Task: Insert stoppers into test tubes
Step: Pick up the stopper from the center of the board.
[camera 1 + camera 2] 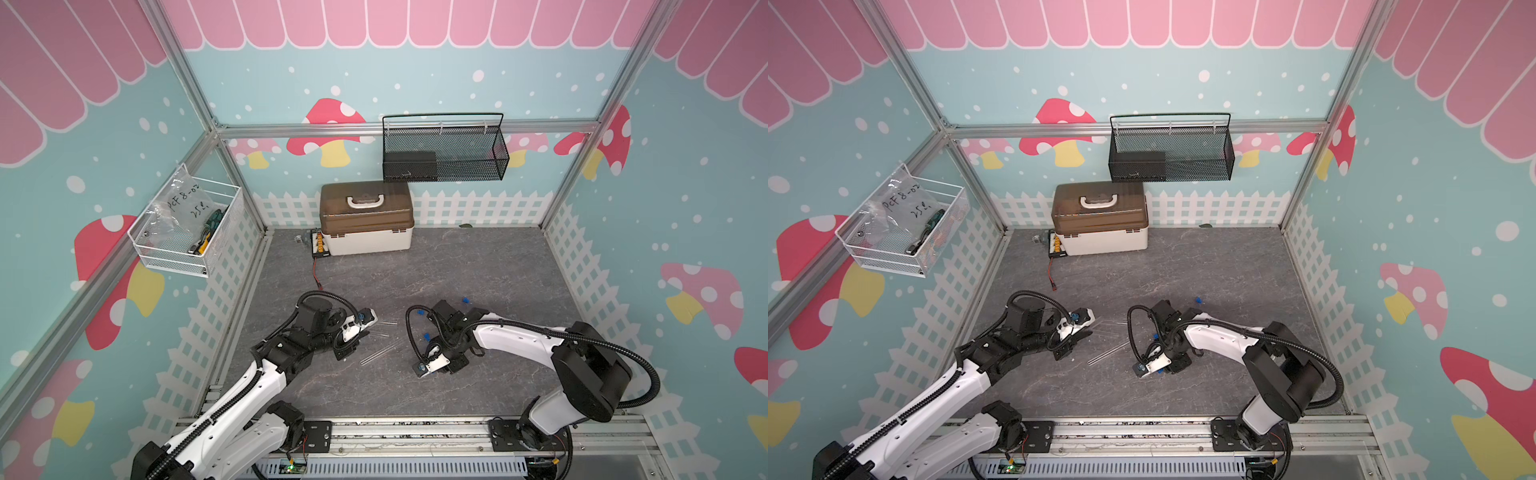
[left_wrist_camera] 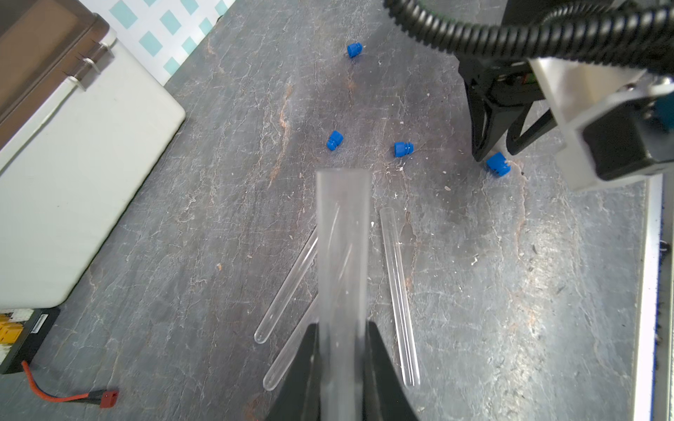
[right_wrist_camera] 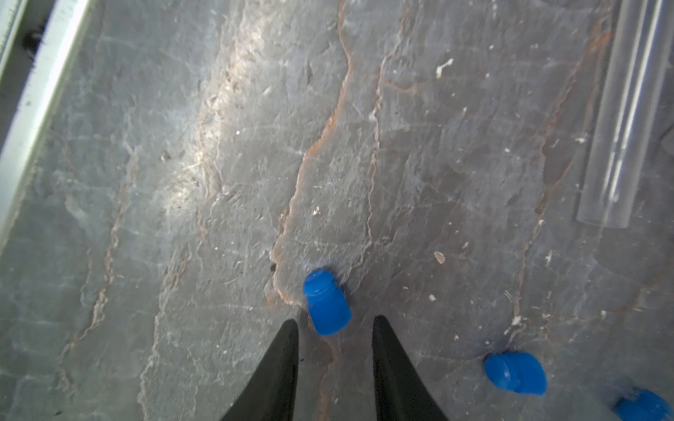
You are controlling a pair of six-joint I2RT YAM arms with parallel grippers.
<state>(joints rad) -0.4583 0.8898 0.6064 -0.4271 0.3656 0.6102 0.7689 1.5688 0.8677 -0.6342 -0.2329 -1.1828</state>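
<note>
Grey slate-patterned tabletop (image 1: 457,266) inside mushroom-printed walls (image 1: 685,174), with both arms low over it.

Where the top views give only faint glints, the left wrist view shows the left gripper (image 2: 341,328) clamped on a test tube (image 2: 343,248), with three loose tubes (image 2: 399,291) on the table beside its jaws. The right wrist view shows the right gripper (image 3: 335,322) narrowly parted. One stopper (image 3: 326,302) has its end between the tips, gaps either side, and two more stoppers (image 3: 516,371) lie off to one side.
</note>
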